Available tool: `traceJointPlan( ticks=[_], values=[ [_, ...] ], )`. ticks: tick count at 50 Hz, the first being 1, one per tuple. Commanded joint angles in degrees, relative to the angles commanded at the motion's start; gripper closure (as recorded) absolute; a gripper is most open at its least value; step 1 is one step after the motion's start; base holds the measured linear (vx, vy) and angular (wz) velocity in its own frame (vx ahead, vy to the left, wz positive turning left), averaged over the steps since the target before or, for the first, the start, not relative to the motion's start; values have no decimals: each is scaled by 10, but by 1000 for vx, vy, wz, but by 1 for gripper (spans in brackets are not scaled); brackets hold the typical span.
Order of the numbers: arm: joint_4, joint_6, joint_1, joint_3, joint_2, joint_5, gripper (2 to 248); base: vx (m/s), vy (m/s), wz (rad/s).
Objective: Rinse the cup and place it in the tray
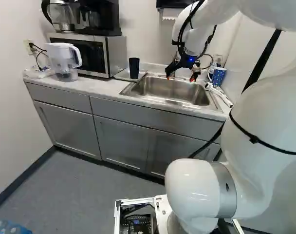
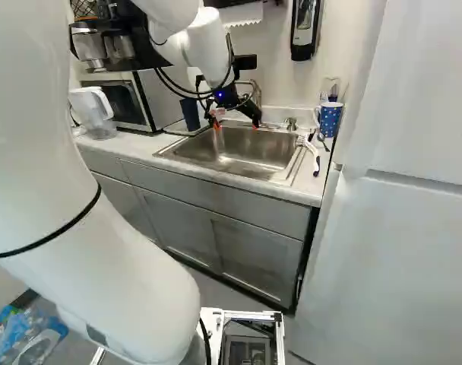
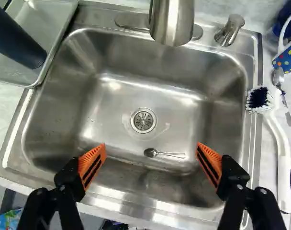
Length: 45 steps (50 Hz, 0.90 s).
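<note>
Currently seeing, in the left base view, the pincer (image 1: pixel 182 76) hanging over the sink (image 1: pixel 170 90) with its fingers spread wide. Finding the cup (image 1: pixel 134 68) standing upright in the tray (image 1: pixel 122 74), left of the pincer. Noticing the pitcher (image 1: pixel 63 56) standing farther left, past the microwave (image 1: pixel 89 53), and the spotted mug (image 1: pixel 219 75) to the pincer's right. Catching the wall outlet (image 1: pixel 28 46) only from here.

Meanwhile, in the right base view, seeing the same cup and tray to the pincer's left. Picking up the wall dispenser (image 2: pixel 304 29), above and right of the pincer, in this view alone.

Finally, in the wrist view, looking along the pincer (image 3: pixel 151 146), with its orange pads (image 3: pixel 92 165) standing well apart. Finding the spoon (image 3: pixel 164 154) lying on the sink's floor, below the gap between the fingers and shown only here. Seeing the faucet (image 3: pixel 172 21) ahead of the pincer and the brush (image 3: pixel 279 158) lying to its right. Viewing the cup ahead and left: dark, plain, smooth, tapering towards its base, its contents staying out of sight.
</note>
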Motion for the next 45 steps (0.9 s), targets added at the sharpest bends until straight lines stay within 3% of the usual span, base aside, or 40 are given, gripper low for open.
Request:
traceJointPlan(
  ticks=[45],
  values=[
    [0,0,0,0,0,0,3,-55,42,-5]
  ],
)
